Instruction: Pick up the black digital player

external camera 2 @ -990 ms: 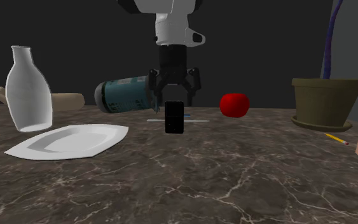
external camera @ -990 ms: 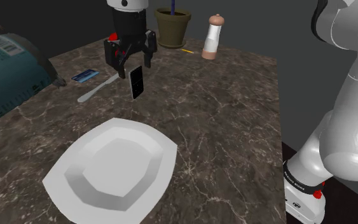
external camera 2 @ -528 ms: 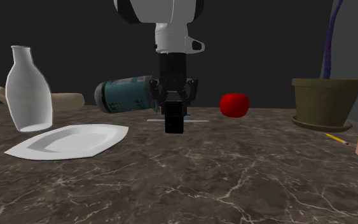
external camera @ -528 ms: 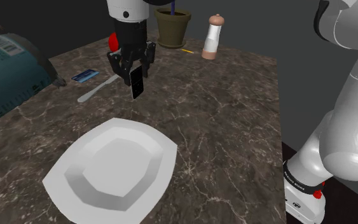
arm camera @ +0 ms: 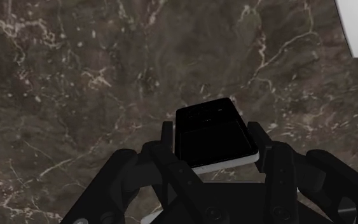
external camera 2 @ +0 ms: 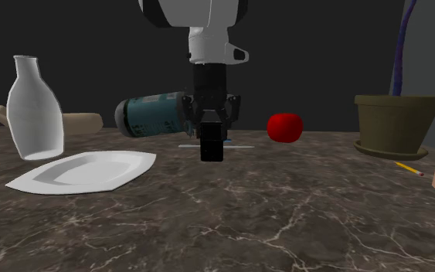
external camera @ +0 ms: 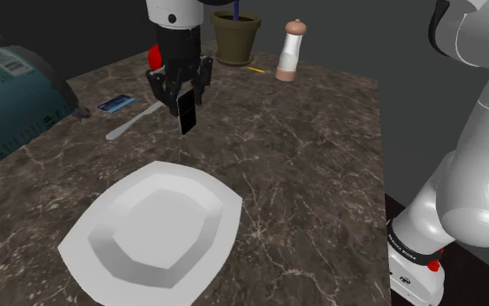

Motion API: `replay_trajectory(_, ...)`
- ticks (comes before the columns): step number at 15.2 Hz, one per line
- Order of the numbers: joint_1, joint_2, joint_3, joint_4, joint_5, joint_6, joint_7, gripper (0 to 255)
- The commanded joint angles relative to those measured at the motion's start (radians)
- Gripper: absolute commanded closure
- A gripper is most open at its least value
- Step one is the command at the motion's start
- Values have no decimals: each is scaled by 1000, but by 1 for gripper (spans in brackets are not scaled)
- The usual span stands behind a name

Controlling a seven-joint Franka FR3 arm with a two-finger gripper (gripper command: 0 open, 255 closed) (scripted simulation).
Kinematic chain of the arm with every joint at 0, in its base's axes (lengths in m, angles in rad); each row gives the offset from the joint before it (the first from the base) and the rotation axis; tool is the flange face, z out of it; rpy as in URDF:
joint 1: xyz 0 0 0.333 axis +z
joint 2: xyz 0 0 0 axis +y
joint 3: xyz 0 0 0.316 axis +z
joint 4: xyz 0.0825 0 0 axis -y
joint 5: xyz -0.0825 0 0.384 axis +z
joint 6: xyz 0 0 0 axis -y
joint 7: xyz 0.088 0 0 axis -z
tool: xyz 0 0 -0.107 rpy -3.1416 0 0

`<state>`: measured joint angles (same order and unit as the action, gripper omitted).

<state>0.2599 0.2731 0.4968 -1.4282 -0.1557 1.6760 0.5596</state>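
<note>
The black claw (external camera: 180, 89) comes down from above and is pinching the black digital player (external camera: 186, 114) by its upper part. In the wrist view its two fingers (arm camera: 264, 145) press on the two narrow sides of the player (arm camera: 212, 132), which shows a pale edge along one side. The player stands upright on its short end on the dark marbled surface (external camera: 303, 174). It is beyond the white plate (external camera: 151, 230) in the shoulder view and at the plate's right in the second exterior view. I cannot tell if its lower edge touches the surface or is just above it. A white spoon (external camera: 134, 122) and a small blue card (external camera: 115, 103) lie beyond the plate, toward the shoulder view's left. A big teal canister (external camera 2: 150, 114) lies on its side farther behind the plate. A white vase (external camera 2: 34, 100) stands just behind the plate (external camera 2: 84, 170) in the second exterior view. A red apple (external camera 2: 285, 127), an olive plant pot (external camera 2: 397, 120), a pencil (external camera 2: 409, 168) and a pepper mill (external camera: 292, 50) are well apart from the plate, past the player.
</note>
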Motion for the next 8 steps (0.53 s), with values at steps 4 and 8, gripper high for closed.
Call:
replay_trajectory(4,10,15,1,82,-7,-69,0,255)
replay_trajectory(8,23,34,3,162,-16,-132,1,255)
